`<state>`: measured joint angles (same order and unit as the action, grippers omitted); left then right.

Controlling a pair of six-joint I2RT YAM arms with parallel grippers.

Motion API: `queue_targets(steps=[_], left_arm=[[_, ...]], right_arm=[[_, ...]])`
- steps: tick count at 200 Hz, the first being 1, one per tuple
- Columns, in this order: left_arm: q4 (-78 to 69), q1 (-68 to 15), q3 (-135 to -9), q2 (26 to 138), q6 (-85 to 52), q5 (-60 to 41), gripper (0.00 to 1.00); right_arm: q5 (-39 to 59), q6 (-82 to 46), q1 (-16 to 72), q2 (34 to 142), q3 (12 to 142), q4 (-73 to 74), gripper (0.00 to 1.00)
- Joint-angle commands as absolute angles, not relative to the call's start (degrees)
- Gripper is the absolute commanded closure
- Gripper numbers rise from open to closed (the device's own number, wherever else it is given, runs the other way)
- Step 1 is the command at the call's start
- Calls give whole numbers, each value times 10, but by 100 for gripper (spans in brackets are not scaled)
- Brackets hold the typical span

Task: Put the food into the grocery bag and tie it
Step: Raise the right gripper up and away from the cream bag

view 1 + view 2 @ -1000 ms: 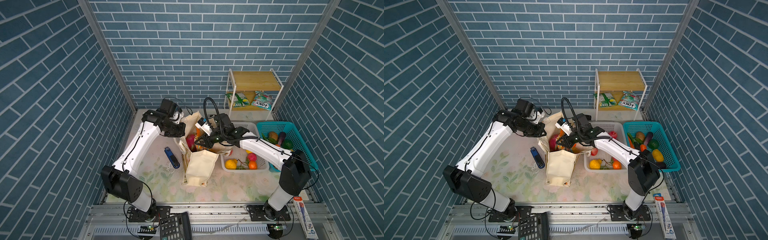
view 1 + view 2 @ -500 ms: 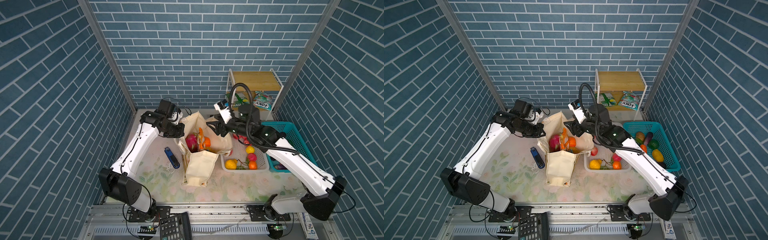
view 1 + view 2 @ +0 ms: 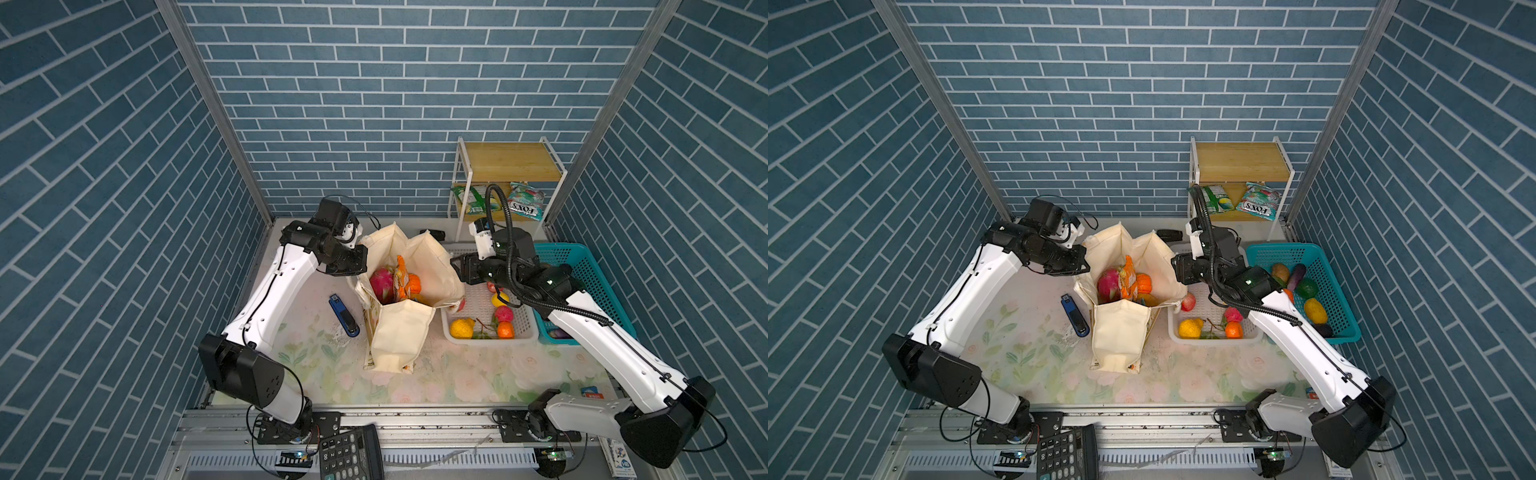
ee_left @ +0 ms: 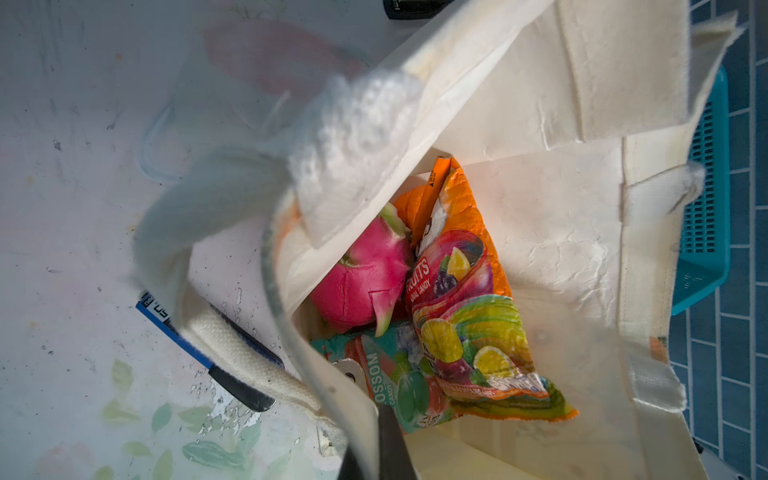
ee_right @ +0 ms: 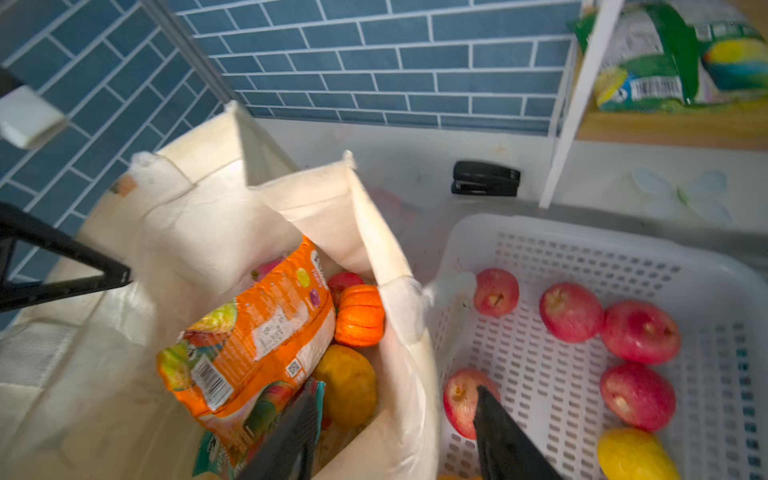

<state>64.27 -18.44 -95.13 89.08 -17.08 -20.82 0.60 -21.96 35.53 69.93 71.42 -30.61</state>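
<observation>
The cream grocery bag (image 3: pixel 399 336) (image 3: pixel 1121 328) stands open mid-table. Inside it lie a magenta dragon fruit (image 3: pixel 381 282) (image 4: pixel 365 282), an orange snack packet (image 4: pixel 461 291) (image 5: pixel 257 336), a teal packet (image 4: pixel 390 382) and round orange fruits (image 5: pixel 359 316). My left gripper (image 3: pixel 361 266) (image 4: pixel 374 449) is shut on the bag's left rim, holding it up. My right gripper (image 3: pixel 455 270) (image 5: pixel 395 395) is open. It is just above the bag's right rim, with neither finger inside the bag.
A white basket (image 3: pixel 490 340) with apples, a lemon and an orange sits right of the bag, with a teal basket (image 3: pixel 598 282) beyond it. A shelf (image 3: pixel 505 162) with packets stands at the back right. A blue stapler (image 3: pixel 344 316) lies left of the bag and a black one (image 3: pixel 432 235) behind it.
My right gripper came up out of the bag, opened, and now sits at the bag's right rim. The left gripper kept its hold on the left rim.
</observation>
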Motion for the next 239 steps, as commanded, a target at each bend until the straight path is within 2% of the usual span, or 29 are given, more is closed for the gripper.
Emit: queue_targets(steps=[1, 64, 108, 127, 149, 158, 205, 239], left_arm=[[686, -181, -969, 900, -184, -195, 95], [704, -181, -985, 911, -202, -176, 96], [713, -181, -983, 911, -205, -167, 96], [715, -181, -983, 905, -208, -163, 96], [727, -181, -1000, 903, -211, -161, 96], [735, -181, -1015, 901, -216, -161, 97], [777, -183, -1128, 903, -243, -172, 100], [757, -187, -1112, 902, -262, -177, 100]], right_arm=[[-8, -316, 349, 670, 707, -360, 38], [70, -381, 316, 668, 610, -334, 39], [151, -361, 316, 717, 591, -269, 48], [160, -346, 317, 732, 610, -265, 59], [175, -333, 316, 745, 653, -275, 91], [184, -329, 320, 747, 677, -277, 100], [217, -241, 350, 763, 813, -278, 100], [236, -228, 354, 783, 823, -295, 100]])
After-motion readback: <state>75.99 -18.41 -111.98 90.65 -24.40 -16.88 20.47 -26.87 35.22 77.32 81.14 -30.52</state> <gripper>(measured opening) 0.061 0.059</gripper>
